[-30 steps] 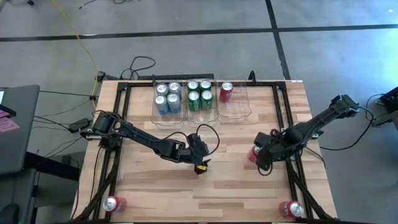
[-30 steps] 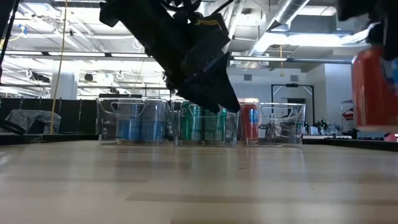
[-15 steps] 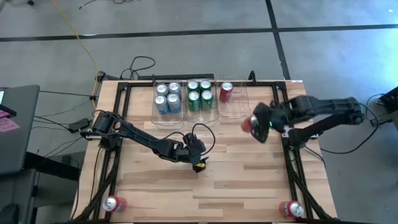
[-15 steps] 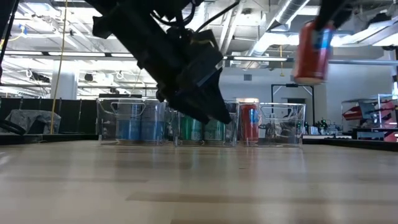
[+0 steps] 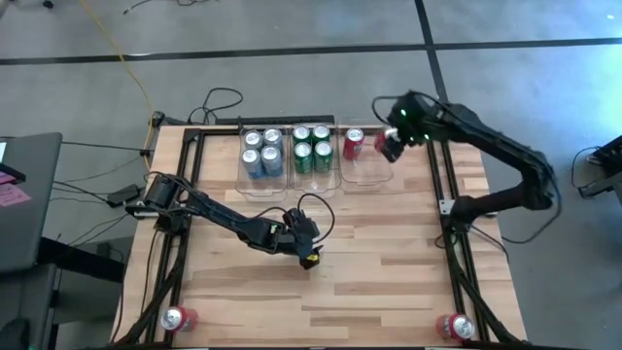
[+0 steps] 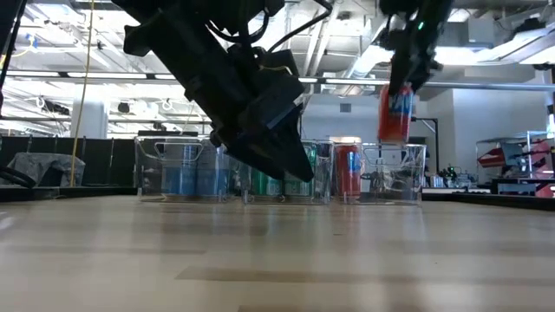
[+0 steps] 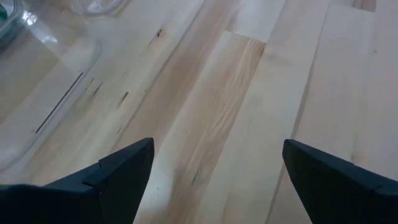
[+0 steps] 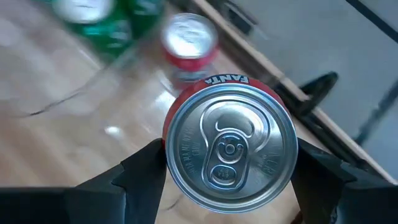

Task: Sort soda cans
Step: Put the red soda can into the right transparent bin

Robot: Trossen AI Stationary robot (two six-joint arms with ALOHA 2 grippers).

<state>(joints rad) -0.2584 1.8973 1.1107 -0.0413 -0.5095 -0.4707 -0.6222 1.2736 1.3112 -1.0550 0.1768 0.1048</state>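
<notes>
A grey concrete floor surrounds a pale wooden table edged by a black frame, with cables trailing off its far left corner. Two dark arms work over it. The left arm reaches from the left edge toward the table's middle, where the left gripper hangs low over bare wood with its fingers spread apart and holding nothing. The right arm arches from the right edge to the far side, where the right gripper is clamped on a red can, held upright in the air above the rightmost bin.

Three clear bins stand side by side along the far edge. The left bin holds four blue cans in a two-by-two block. The middle bin holds four green cans, packed the same way. The right bin holds one red can, the binned red can, at its far left corner.

Two more red cans lie apart on the near edge: the near-left can and the near-right can. That makes four red cans, twelve cans altogether.
</notes>
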